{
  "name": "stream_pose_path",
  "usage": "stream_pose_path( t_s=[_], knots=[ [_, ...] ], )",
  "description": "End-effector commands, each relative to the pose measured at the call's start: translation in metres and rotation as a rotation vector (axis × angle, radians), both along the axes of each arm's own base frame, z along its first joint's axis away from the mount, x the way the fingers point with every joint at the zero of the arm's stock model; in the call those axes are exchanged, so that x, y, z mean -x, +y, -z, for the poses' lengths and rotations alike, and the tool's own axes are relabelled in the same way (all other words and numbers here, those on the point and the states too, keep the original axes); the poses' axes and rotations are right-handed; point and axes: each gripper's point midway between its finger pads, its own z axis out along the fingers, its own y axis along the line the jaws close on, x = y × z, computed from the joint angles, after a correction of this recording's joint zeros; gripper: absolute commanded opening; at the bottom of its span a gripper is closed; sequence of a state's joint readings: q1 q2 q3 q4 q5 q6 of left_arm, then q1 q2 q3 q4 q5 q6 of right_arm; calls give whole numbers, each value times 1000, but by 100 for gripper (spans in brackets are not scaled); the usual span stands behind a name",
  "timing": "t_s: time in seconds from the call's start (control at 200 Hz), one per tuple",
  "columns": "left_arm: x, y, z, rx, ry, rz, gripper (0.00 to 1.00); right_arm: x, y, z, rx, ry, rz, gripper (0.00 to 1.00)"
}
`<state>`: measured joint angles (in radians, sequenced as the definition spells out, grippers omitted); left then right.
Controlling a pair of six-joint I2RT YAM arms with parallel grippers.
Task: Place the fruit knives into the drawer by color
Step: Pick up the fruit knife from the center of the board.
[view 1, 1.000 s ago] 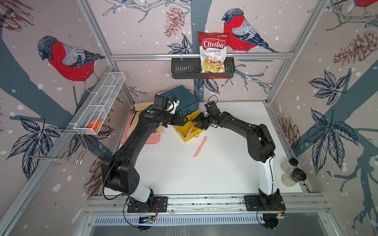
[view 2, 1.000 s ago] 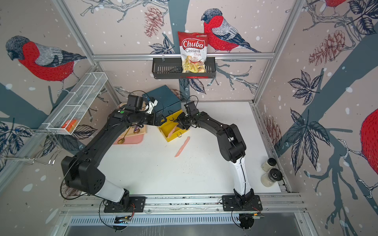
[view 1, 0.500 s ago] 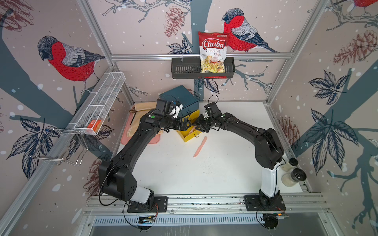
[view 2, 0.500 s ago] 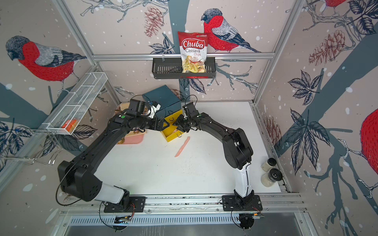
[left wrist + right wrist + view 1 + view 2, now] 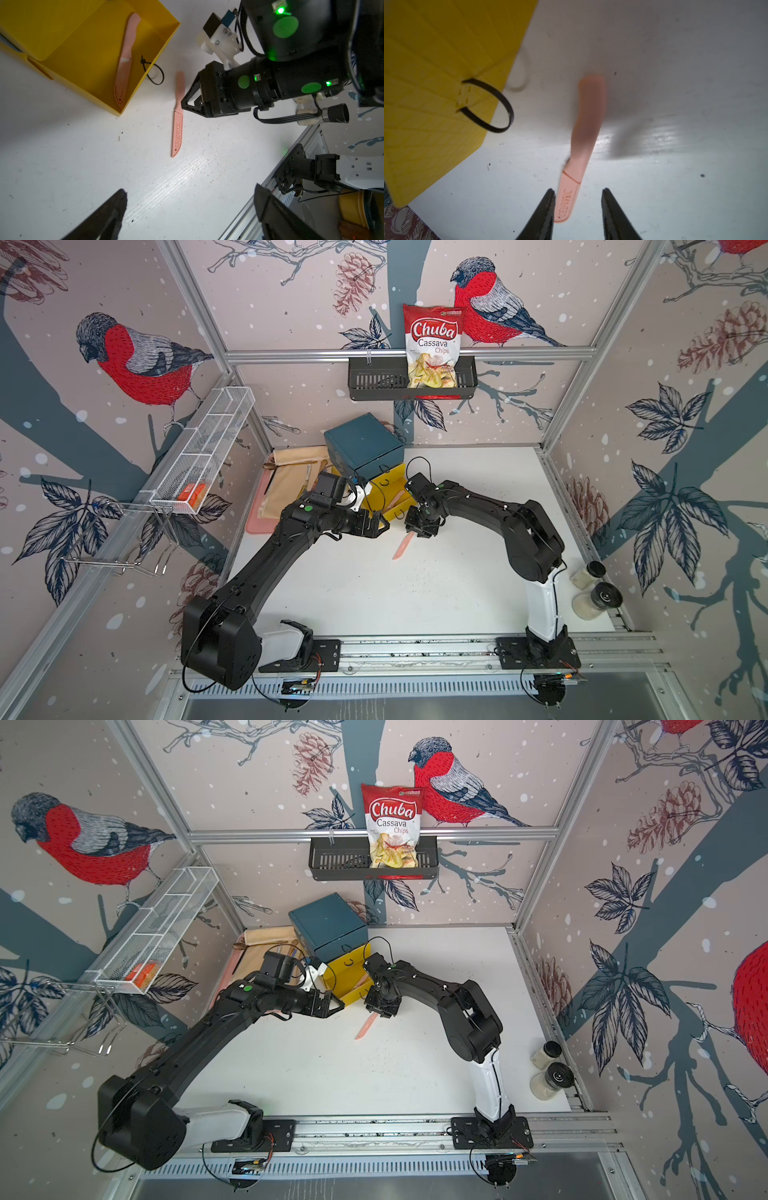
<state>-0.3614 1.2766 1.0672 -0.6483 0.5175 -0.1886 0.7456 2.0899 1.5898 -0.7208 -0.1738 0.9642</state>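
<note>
One salmon-pink fruit knife [image 5: 402, 546] [image 5: 365, 1026] [image 5: 178, 124] [image 5: 588, 124] lies flat on the white table just in front of the drawer. My right gripper [image 5: 578, 191] [image 5: 417, 529] [image 5: 380, 1009] is open and points down over it. Its fingers stand on either side of the blade near the handle, without closing on it. A second pink knife [image 5: 124, 62] lies inside the pulled-out yellow drawer [image 5: 83, 52] [image 5: 388, 485] [image 5: 436, 83] of the dark teal chest [image 5: 365, 443] [image 5: 328, 919]. My left gripper [image 5: 190, 189] [image 5: 380, 524] [image 5: 336, 1004] is wide open and empty beside the drawer's front corner.
A black ring pull [image 5: 500, 108] sticks out of the drawer front close to the knife. A pink tray with a beige cloth and cutlery [image 5: 286, 481] lies at the back left. Two jars [image 5: 594, 589] stand at the right edge. A black basket [image 5: 374, 381] hangs on the back wall.
Both grippers have come forward away from the open drawer. The right one has dropped over the pink knife on the table and its jaws have narrowed a little.
</note>
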Motion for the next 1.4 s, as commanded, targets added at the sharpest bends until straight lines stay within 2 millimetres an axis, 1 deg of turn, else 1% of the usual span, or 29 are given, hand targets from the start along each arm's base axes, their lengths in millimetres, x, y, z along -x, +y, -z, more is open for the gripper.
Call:
stream_pose_path(
  t_s=[0.0, 0.215, 0.46, 0.5, 0.575, 0.61, 0.72, 0.906, 0.971, 1.006, 1.091, 1.166, 1.296, 1.381, 1.396],
  knots=[
    [-2, -6, -9, 45, -30, 5, 97, -7, -6, 7, 75, -12, -14, 39],
    [0, -3, -10, 31, -40, 9, 97, -10, -8, 24, 137, 21, -24, 32],
    [0, -3, -7, 29, -40, 14, 97, -3, -6, 39, 184, 41, -65, 29],
    [-1, -4, -7, 30, -41, 15, 97, -2, -7, 40, 195, 40, -74, 27],
    [-1, -4, -6, 30, -37, 15, 97, 0, -13, 41, 231, 35, -86, 18],
    [-2, -5, -7, 34, -40, 18, 97, 2, -17, 41, 245, 32, -94, 17],
    [-3, -7, -7, 43, -36, 21, 97, 4, -35, 36, 291, 13, -102, 16],
    [-3, -17, -11, 78, -34, 41, 97, 16, -80, 40, 312, 30, -57, 16],
    [-1, -22, -10, 87, -32, 52, 97, 19, -90, 40, 308, 32, -43, 16],
    [0, -26, -10, 91, -32, 59, 97, 20, -93, 41, 305, 33, -44, 17],
    [6, -35, -6, 98, -22, 77, 97, 22, -92, 38, 294, 28, -55, 27],
    [10, -41, -3, 98, -17, 87, 97, 25, -89, 37, 285, 32, -59, 33],
    [17, -50, 0, 102, -10, 96, 97, 36, -83, 41, 269, 51, -61, 33],
    [18, -53, -4, 112, -18, 97, 97, 41, -82, 47, 265, 62, -60, 29],
    [20, -52, 2, 107, -6, 96, 97, 42, -82, 49, 266, 66, -60, 28]
  ],
)
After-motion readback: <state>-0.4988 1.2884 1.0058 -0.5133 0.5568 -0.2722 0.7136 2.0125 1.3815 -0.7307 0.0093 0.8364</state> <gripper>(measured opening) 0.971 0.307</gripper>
